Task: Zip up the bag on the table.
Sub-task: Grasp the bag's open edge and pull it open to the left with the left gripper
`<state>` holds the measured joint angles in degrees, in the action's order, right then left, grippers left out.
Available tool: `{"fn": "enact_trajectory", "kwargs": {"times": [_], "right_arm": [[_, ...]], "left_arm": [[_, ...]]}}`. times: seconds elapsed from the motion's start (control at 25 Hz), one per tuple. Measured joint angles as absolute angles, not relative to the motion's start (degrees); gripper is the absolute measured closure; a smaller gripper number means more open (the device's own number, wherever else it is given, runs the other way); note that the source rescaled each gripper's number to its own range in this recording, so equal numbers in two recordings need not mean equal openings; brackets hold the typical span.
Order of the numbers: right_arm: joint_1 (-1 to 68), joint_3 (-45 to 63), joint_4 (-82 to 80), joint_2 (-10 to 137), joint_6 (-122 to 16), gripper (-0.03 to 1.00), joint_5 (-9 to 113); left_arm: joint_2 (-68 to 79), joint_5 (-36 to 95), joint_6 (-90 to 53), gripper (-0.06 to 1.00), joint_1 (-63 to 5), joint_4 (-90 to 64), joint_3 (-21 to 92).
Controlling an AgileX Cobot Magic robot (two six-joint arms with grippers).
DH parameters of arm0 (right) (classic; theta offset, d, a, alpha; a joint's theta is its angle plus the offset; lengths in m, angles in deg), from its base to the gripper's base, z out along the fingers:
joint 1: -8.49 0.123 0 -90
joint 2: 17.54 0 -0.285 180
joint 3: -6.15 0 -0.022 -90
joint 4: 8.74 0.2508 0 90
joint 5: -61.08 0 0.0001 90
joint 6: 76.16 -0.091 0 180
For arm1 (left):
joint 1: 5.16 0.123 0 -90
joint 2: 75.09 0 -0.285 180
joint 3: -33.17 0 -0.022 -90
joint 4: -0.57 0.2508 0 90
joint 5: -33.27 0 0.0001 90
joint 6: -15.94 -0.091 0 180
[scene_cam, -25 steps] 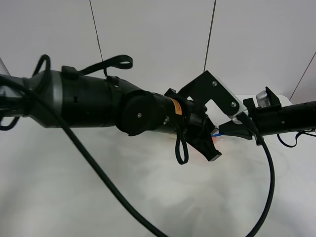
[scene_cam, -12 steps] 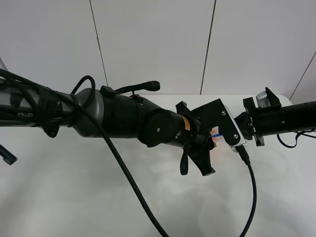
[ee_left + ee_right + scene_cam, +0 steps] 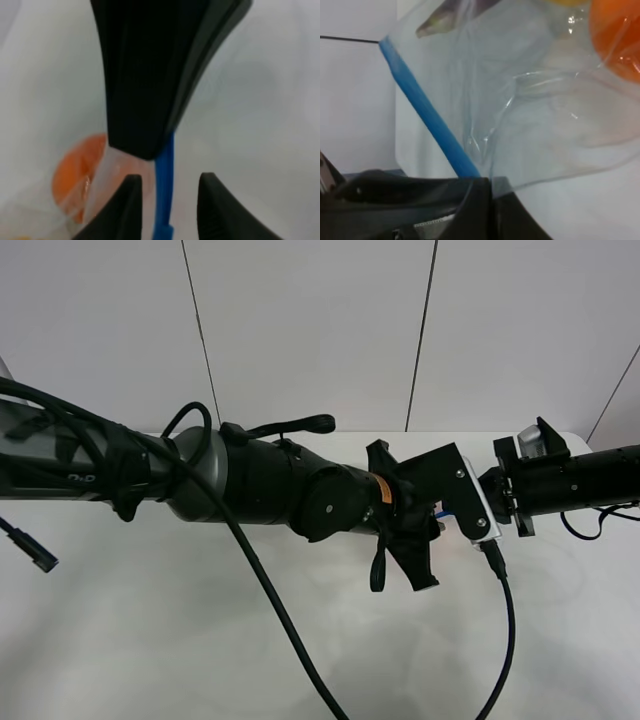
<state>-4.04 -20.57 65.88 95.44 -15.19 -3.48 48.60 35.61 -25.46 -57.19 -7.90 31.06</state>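
The bag (image 3: 535, 115) is lying on the table (image 3: 150, 640) under both arms, and its blue strip (image 3: 164, 165) is running from the right gripper (image 3: 487, 197), which is pinching one end, straight between the open fingers of the left gripper (image 3: 169, 202).

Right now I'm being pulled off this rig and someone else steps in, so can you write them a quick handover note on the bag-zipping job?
Grippers: left gripper open, fingers straddling the blue zipper strip, not pinching it; right gripper looks shut on the bag at the strip's end.
Things: the bag lies on the table under both grippers, mostly hidden from above; an orange shows inside.
Done: both grippers are at the strip.
Left: close the left fingers and slide along the strip. How much is sealed cannot be told.
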Motion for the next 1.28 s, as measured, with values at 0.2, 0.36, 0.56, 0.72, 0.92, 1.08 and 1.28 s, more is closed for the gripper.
{"fn": "enact_trajectory", "kwargs": {"times": [0.2,0.36,0.56,0.72,0.92,1.08,1.28], "right_arm": [[-4.04,-20.57,65.94,95.44,-15.23,0.97,-3.66],[-4.04,-20.57,67.58,95.44,-15.23,0.97,-4.58],[-4.04,-20.57,68.49,95.44,-15.23,0.97,-5.39],[-4.04,-20.57,68.55,95.44,-15.23,0.97,-5.6],[-4.04,-20.57,68.89,95.44,-15.23,0.97,-6.35],[-4.04,-20.53,69.02,95.44,-15.23,0.97,-6.35],[-4.04,-20.47,69.02,95.44,-15.23,0.97,-6.35]], "left_arm": [[48.6,37.13,-26.92,0.32,-56.97,-8.06,31.06],[48.6,36.13,-29.48,0.32,-56.77,-8.06,31.06],[48.6,35.77,-31.17,0.32,-56.53,-8.06,31.06],[48.6,35.58,-32.8,0.32,-55.92,-8.06,31.06],[48.6,35.37,-33.8,0.32,-54.13,-8.06,31.06],[48.6,35.37,-33.93,0.32,-54.05,-8.06,31.06],[48.6,35.37,-34.0,0.42,-54.05,-8.06,31.06]]}}
